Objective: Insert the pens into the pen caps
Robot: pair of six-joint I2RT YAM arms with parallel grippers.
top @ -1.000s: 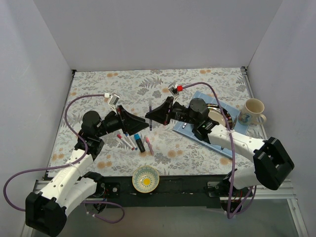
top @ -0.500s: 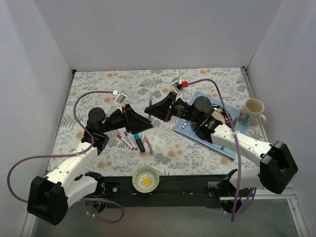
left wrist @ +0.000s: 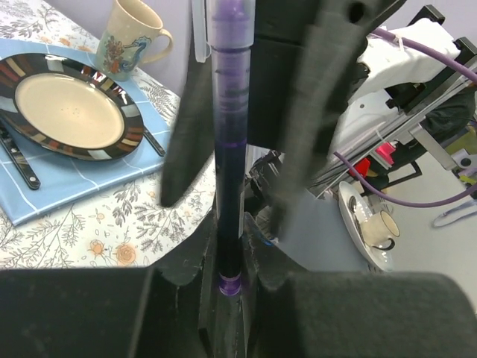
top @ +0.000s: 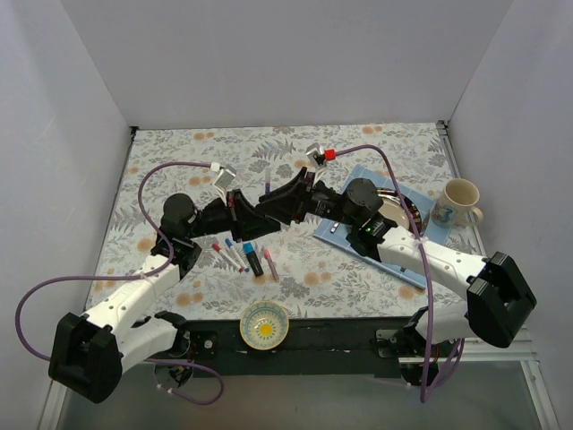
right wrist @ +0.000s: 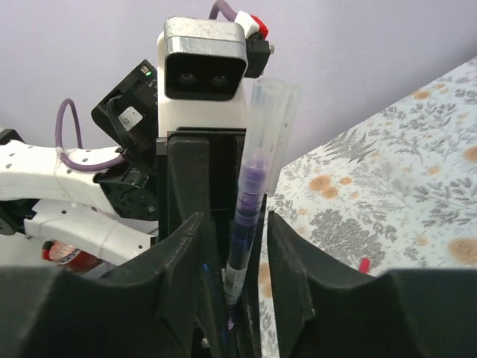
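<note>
A dark purple pen (left wrist: 228, 149) with a clear cap (right wrist: 270, 112) on its top end stands upright in mid-air between the two arms. My left gripper (left wrist: 227, 224) is shut on its lower end. My right gripper (right wrist: 234, 218) is open, its fingers standing either side of the pen (right wrist: 252, 216) with a gap on each side. In the top view both grippers meet above mid-table, left (top: 253, 219) and right (top: 274, 204). Several more pens (top: 233, 254) lie on the cloth below, with a black marker (top: 253, 260) and a pink pen (top: 270, 262). A red-and-white pen lies on the cloth.
A striped plate (top: 400, 208) sits on a blue mat (top: 354, 242) with dark cutlery, right of centre. A mug (top: 459, 202) stands at the far right. A small bowl (top: 265, 324) sits at the front edge between the arm bases. White walls enclose the table.
My left gripper has moved in and shut on the pen's lower end. My right gripper, shut on the pen before, has opened its fingers off it.
</note>
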